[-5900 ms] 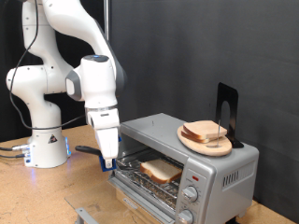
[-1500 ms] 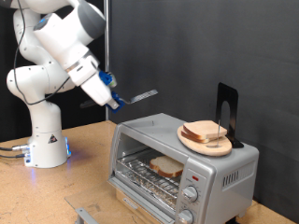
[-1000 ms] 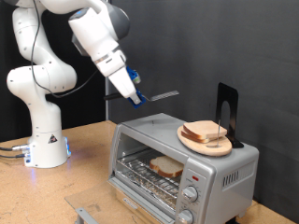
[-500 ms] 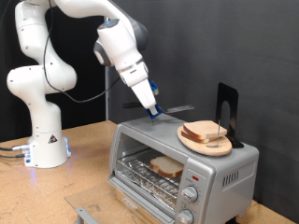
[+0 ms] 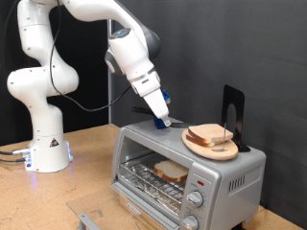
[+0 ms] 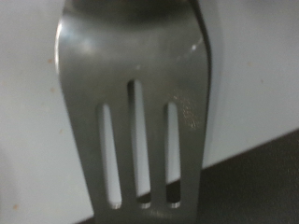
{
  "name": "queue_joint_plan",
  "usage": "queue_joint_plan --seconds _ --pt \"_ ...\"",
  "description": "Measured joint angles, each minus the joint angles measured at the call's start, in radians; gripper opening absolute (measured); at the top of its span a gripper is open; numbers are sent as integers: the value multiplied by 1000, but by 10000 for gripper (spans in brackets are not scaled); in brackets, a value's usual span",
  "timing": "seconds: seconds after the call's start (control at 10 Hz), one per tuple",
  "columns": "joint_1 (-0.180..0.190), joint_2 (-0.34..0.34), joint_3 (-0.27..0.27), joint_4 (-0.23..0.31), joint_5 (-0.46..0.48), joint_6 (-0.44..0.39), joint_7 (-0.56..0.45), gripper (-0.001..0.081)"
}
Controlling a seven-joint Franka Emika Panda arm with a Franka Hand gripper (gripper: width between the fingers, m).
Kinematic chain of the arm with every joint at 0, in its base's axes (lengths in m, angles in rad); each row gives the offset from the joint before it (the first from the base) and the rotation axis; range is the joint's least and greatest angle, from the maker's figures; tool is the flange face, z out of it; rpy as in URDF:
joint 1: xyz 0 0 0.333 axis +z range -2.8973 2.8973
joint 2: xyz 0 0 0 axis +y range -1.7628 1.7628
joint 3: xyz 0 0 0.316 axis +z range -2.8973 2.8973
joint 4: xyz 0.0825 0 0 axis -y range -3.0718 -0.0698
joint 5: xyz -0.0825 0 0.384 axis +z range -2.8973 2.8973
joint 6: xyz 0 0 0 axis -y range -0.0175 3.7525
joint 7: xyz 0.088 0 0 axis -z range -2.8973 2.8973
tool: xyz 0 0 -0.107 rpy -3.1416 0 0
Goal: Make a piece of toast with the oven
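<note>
One white Franka arm [image 5: 58,72] fills the upper left of the exterior frame, reaching down towards the centre, where its gripper [image 5: 161,119] hangs just above the top of the boxy silver-grey toaster oven [image 5: 187,163]. The oven occupies the lower right of the frame, standing on a light wooden surface [image 5: 58,196], with two round knobs at its lower right corner. Behind its open front, one square slice of pale bread with a darker crust [image 5: 171,172] lies on the wire rack inside. On the oven's roof, towards the frame's right, a round wooden plate [image 5: 210,146] carries more bread [image 5: 209,134]. The gripper has let go of a slotted metal spatula [image 6: 135,112] with a blue-trimmed handle; the wrist view is nearly filled by its shiny blade, three slots showing, over a pale face with a dark band in one corner. In the exterior view the blade's tip points towards the plate, close to its rim; whether it touches cannot be told.

Judged from this pose, the risk is a nudge: a blade knocked across the roof could catch the plate's edge and push it, with its bread, towards the oven's far side, or scrape the metal top.
</note>
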Motion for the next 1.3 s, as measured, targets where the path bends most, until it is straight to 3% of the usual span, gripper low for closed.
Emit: queue_joint_plan --seconds 0.3,0.6,0.9,1.3 --pt "0 -60 -42 0 63 -66 -74 804" --pt "-31 -142 -62 -26 9 -115 -44 809" --pt "-30 -138 -86 -44 26 -122 -113 809" --pt "-54 -197 -263 -129 50 -252 -328 809"
